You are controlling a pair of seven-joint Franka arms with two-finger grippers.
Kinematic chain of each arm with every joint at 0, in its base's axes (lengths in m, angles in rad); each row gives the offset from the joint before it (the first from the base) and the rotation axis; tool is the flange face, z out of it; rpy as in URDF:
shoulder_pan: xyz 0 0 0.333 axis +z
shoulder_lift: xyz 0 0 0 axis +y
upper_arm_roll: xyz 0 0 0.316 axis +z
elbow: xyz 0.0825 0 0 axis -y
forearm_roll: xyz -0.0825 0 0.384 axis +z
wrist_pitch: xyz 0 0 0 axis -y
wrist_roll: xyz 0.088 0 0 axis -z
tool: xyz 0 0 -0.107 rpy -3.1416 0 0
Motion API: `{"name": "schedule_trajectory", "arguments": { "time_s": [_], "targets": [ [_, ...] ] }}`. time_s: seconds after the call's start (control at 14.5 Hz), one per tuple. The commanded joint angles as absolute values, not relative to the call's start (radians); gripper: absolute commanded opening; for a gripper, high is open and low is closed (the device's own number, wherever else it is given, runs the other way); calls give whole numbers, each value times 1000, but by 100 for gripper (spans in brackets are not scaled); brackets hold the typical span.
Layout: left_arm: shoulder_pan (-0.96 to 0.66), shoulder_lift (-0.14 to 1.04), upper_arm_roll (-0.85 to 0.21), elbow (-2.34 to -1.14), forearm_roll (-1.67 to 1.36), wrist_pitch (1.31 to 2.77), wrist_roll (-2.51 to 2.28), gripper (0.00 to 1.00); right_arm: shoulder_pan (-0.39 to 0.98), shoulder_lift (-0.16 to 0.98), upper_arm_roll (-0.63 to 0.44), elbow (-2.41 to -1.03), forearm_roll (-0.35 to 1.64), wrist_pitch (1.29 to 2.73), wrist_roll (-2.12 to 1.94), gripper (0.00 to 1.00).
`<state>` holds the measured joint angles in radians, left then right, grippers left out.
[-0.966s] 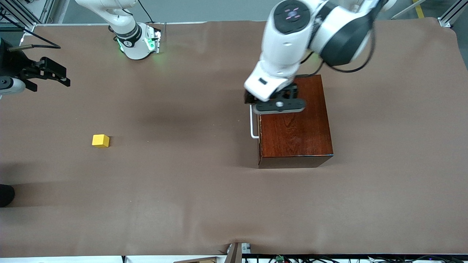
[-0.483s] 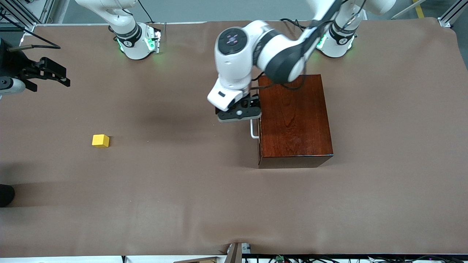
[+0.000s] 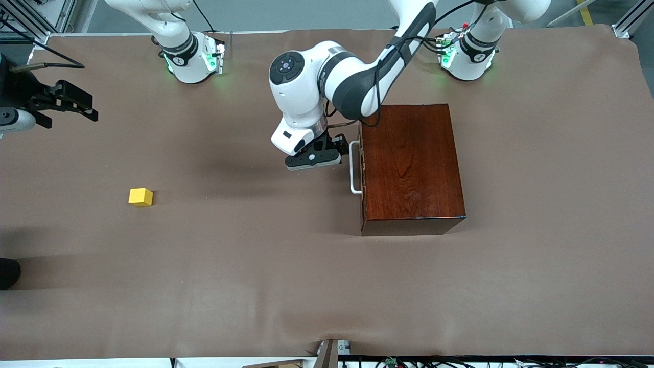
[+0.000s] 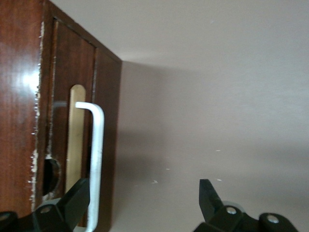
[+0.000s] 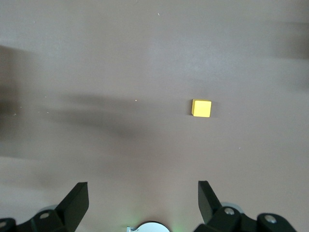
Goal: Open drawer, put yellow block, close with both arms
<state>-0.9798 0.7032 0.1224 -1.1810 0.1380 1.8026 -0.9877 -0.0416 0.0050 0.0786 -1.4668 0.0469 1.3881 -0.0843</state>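
The dark mahogany box [image 3: 411, 163] stands toward the left arm's end of the table, with its drawer [image 4: 63, 96] shut. The drawer's white bar handle [image 3: 352, 171] faces the right arm's end. My left gripper [image 3: 314, 156] is low in front of the drawer, open and empty. In the left wrist view the handle [image 4: 96, 159] lies just inside one finger [image 4: 77, 200] of the left gripper [image 4: 142, 191]. The yellow block [image 3: 140, 197] sits on the table toward the right arm's end. My right gripper [image 3: 87, 106] waits high up, open and empty. The block [image 5: 201, 108] also shows in the right wrist view, far below the right gripper [image 5: 142, 191].
A brown mat [image 3: 255, 266] covers the table. The two arm bases [image 3: 191, 59] [image 3: 467, 53] stand along the table edge farthest from the front camera. A dark object [image 3: 7, 271] shows at the edge of the front view, at the right arm's end.
My left arm has swung from over the box's top down to the front of the drawer, its gripper now beside the handle. The right arm, the block and the box have not moved.
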Motion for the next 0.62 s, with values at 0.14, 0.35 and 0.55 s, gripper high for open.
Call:
{"name": "schedule_trajectory", "arguments": {
  "time_s": [0.14,0.35,0.55],
  "targets": [
    [-1020,765,132,-1158,236,1721,-1003,100,-57,-3,87,-1474,54,1384,-75,100],
    [-1022,772,130,-1160,238,1707,-1006,100,-57,-3,87,-1474,54,1384,-75,100],
    [-1020,782,129,-1163,250,1704,-993,100,-57,-3,87,-1476,54,1384,-75,100]
  ]
}}
